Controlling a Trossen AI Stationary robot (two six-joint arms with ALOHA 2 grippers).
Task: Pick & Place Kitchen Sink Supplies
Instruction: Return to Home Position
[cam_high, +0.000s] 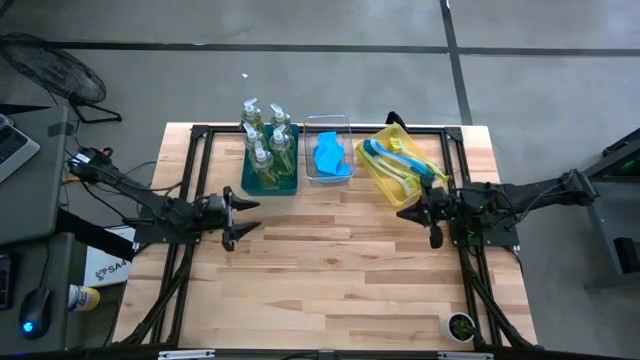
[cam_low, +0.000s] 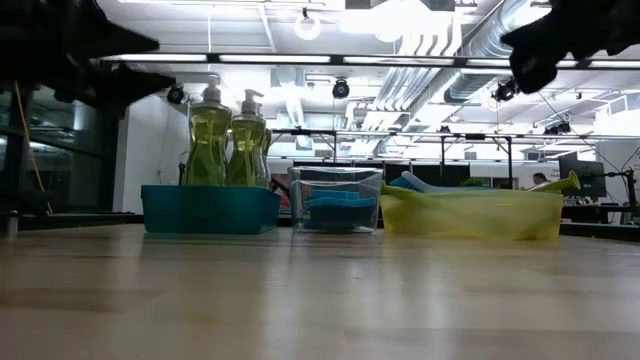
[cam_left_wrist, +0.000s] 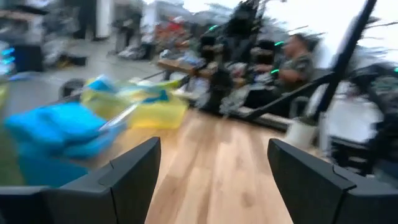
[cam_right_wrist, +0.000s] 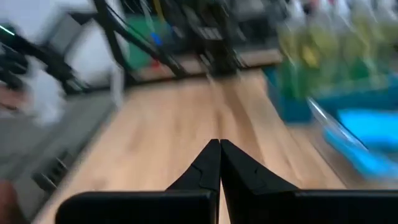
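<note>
Supplies are sorted by kind at the far edge, left to right: clear bottles of yellow-green soap (cam_high: 268, 140), blue rectangular sponges (cam_high: 329, 157), long-handled brushes (cam_high: 400, 160), each binned apart. Left gripper (cam_high: 247, 216) is spread empty, right gripper (cam_high: 405, 211) pinched empty (seemingly nothing is left to carry).

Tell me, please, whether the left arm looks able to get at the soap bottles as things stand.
Probably yes. The left gripper, open, hangs close by the teal bin where the soap bottles stand upright, with only bare table between. The right gripper is off by the yellow bin.
</note>
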